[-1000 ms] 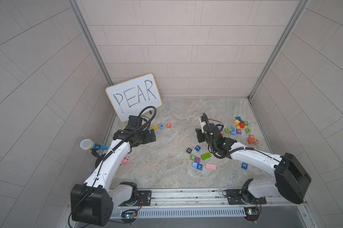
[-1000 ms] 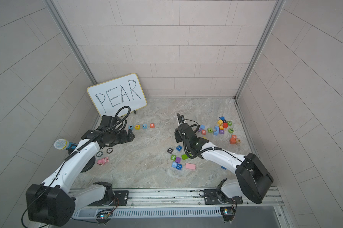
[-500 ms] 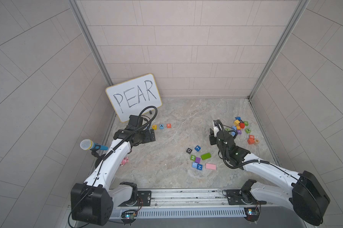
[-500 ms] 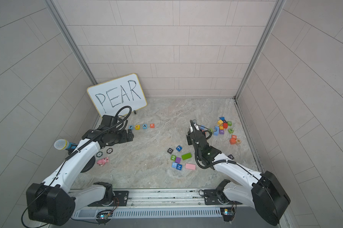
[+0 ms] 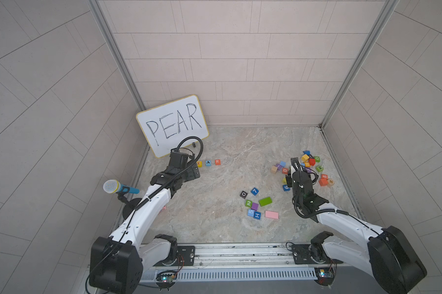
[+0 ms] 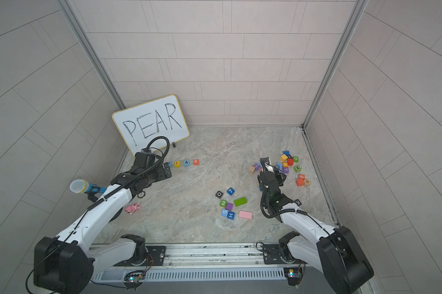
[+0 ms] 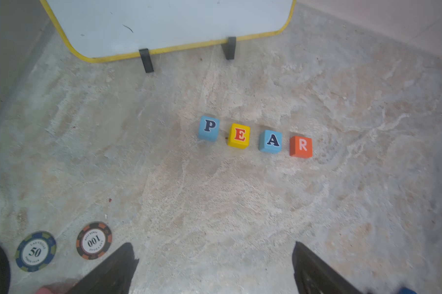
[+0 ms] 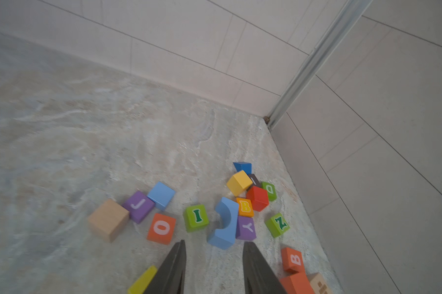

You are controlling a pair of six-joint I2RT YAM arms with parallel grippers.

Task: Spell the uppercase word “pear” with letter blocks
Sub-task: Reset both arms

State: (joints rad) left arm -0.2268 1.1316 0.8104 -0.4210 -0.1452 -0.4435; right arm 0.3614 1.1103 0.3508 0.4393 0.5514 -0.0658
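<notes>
The blocks P (image 7: 209, 128), E (image 7: 239, 135), A (image 7: 270, 141) and R (image 7: 300, 147) sit in a row with small gaps. In both top views the row is left of the middle, under the board (image 6: 151, 124). The left gripper (image 7: 214, 244) is near them, spread wide and empty. The right gripper (image 8: 214, 243) is by the pile (image 6: 286, 163) on the right, fingers a little apart and empty.

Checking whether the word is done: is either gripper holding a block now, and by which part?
Nothing is held. The left gripper is open and empty, short of the letter blocks; the right gripper, jaws apart, is empty too.
</notes>
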